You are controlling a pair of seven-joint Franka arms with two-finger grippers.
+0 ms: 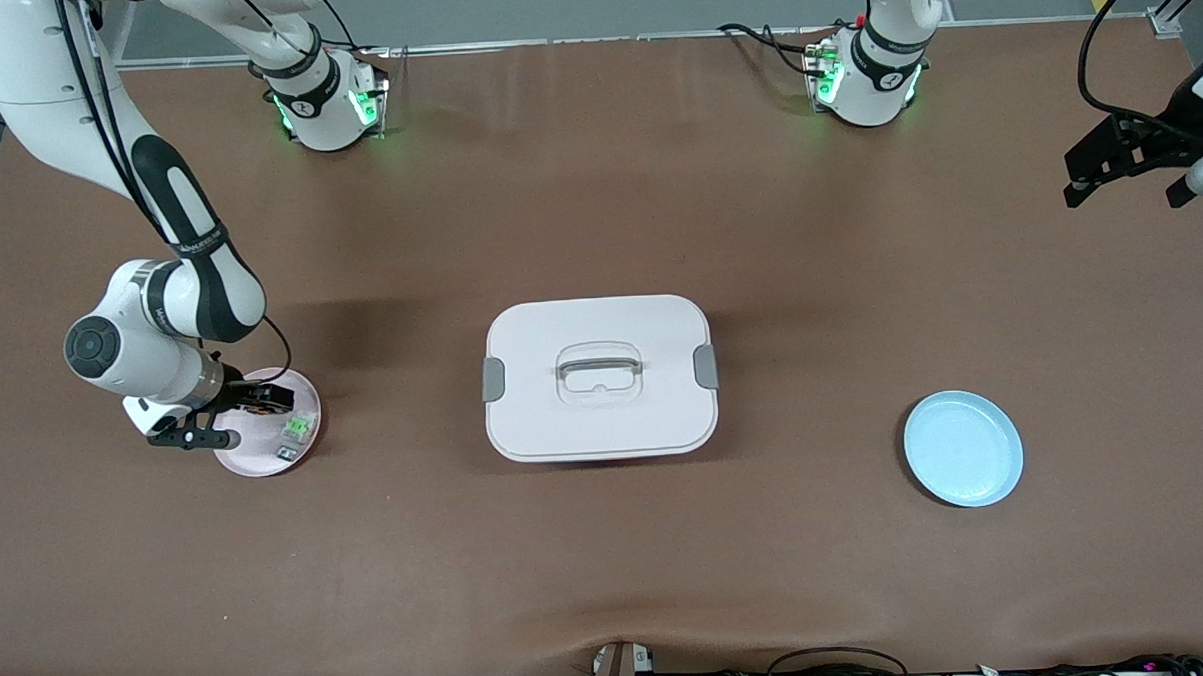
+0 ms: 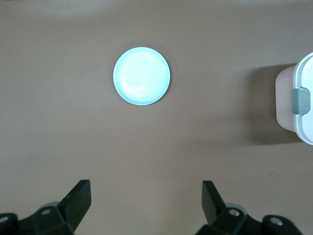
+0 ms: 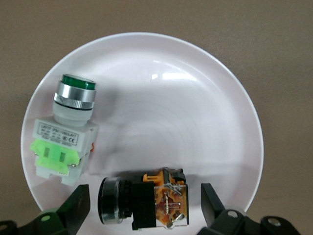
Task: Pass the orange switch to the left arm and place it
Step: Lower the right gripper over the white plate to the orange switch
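At the left of the front view the right arm reaches down from its base at the top left, its forearm slanting toward the lower right and the wrist bent so that the right gripper (image 1: 226,416) hangs low over a pink plate (image 1: 298,387) at the right arm's end of the table. In the right wrist view its two black fingers (image 3: 74,205) stand wide apart with nothing clamped, the orange switch (image 3: 144,201) lying on its side between them at the bottom centre of that picture, its black cap pointing toward one finger and its orange body toward the other. I cannot tell whether either finger touches it. On the same plate, at the left of that picture, lies a green-and-white switch (image 3: 66,132) with a green cap and a metal collar, apart from the orange one.

The box (image 1: 600,377), white with grey side latches and a recessed handle, sits in the middle of the front view, well apart from both plates. A light blue plate (image 1: 963,448) lies at the lower right of that view, toward the left arm's end of the table.

The left arm rises out of the frame from its base at the top right. The left gripper (image 1: 1121,160) shows at the right edge, held high over bare brown table (image 1: 609,558). In the left wrist view its fingers (image 2: 78,198) are spread open and empty, the blue plate in the upper middle of that picture.
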